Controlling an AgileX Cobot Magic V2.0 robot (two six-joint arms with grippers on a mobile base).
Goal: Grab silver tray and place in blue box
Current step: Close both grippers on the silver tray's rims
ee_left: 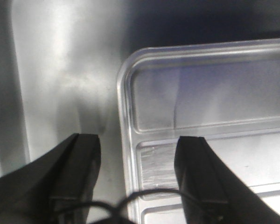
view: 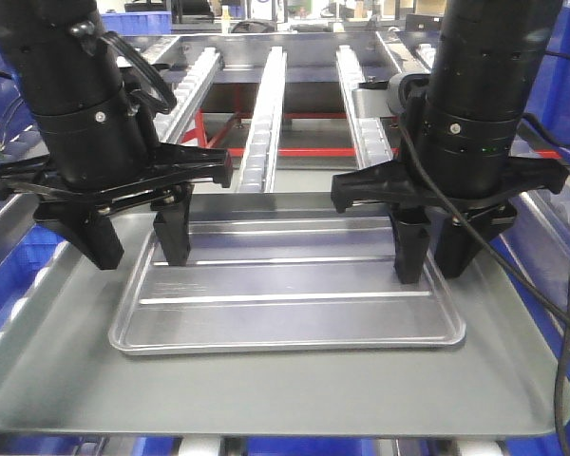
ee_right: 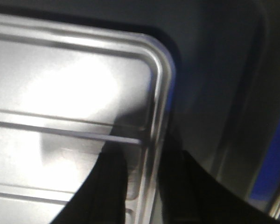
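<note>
Silver ribbed metal tray (view: 294, 304) sits flat on the larger dull grey tray (view: 266, 389), not lifted. My left gripper (view: 140, 255) straddles its left rim, jaws apart. My right gripper (view: 430, 269) hugs the right rim, clamp unclear. Lift and boxing remain.

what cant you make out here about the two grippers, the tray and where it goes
- Right gripper: the right wrist view is blurred and dark, so it is unclear whether it pinches the silver tray rim.
- Left gripper: open astride the rim; the left wrist view looks down its length, hiding any contact below.
- Blue plastic: in the front view it is cut off by the frame edge and the grey tray; no opening shows.
</note>
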